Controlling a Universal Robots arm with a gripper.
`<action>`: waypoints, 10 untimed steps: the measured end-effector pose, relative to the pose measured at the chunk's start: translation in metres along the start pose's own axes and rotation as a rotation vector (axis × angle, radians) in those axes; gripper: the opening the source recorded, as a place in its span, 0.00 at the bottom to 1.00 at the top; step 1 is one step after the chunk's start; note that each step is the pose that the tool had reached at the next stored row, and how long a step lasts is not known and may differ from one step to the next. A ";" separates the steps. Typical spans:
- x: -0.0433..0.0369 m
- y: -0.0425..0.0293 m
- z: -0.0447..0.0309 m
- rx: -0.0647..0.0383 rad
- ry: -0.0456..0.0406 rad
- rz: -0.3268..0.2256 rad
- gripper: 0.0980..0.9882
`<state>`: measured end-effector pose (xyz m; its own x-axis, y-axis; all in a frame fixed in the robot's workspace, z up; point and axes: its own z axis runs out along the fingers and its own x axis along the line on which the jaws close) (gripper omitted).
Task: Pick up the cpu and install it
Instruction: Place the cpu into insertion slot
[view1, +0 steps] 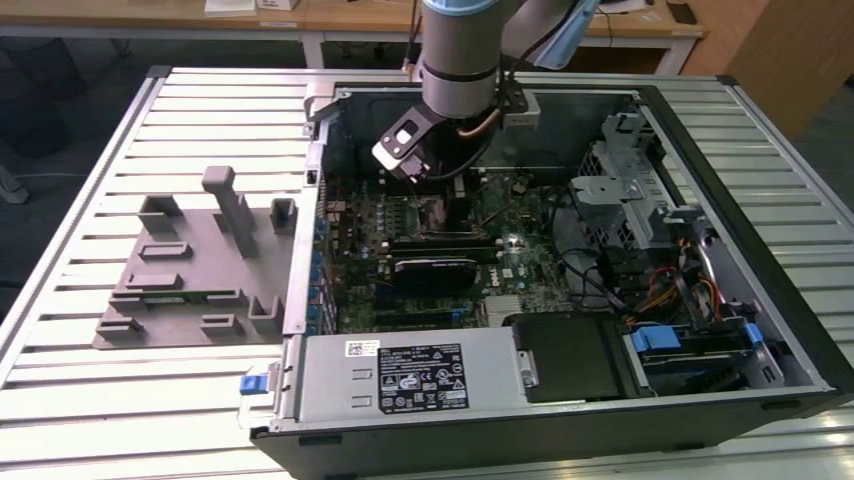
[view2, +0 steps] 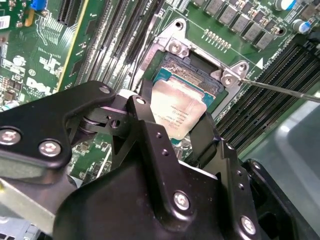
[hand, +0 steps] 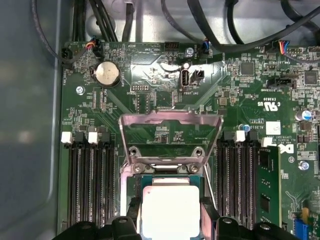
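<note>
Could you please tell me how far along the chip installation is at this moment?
Done: the chip is picked up and brought to the socket on the motherboard. In hand: the claw holds it by two opposite edges over the socket; whether it is seated I cannot tell. Left: the metal frame stands open and the claw has not let go.

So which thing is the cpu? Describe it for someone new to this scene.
Inside the open case, on the motherboard, find the socket with its metal plate flipped up. The cpu is there between the fingers of the gripper: a small flat square with a pale silver top, unlike the green board and black slots around it.
</note>
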<state>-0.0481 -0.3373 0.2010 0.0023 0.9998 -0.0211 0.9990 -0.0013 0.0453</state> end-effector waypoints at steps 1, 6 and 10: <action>0.0004 -0.0002 0.0001 0.000 -0.0002 0.000 0.50; 0.0007 -0.0005 0.0035 0.000 -0.0004 0.006 0.50; 0.0024 -0.0012 0.0047 0.000 -0.0005 0.009 0.50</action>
<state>-0.0491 -0.3350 0.1963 0.0109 0.9997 -0.0212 0.9989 -0.0099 0.0453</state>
